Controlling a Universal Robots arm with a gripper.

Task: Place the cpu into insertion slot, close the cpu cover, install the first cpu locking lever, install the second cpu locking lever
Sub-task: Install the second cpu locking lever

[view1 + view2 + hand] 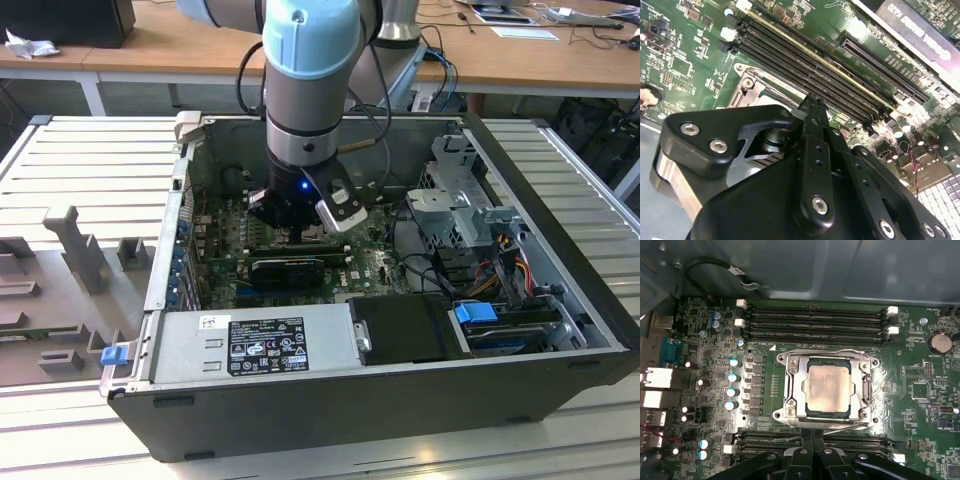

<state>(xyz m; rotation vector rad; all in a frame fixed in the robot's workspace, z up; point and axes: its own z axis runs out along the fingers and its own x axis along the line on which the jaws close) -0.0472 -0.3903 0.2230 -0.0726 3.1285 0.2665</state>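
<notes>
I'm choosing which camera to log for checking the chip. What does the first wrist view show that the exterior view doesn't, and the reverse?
First wrist view: the chip lying seated, with the metal cover frame down around it. Exterior view: the open computer case, its power supply, and the arm reaching in. Both: the green motherboard and the end effector above it.

**Socket largely screened by the arm's own hardware**

In the exterior view, the arm's wrist and gripper point(300, 215) cover the insertion slot at the frame's centre. In the second wrist view, the black gripper body fills the lower half and hides most of the cpu cover point(757, 87). In the first wrist view, the fingertips show at the bottom centre, closed with no gap.
</notes>
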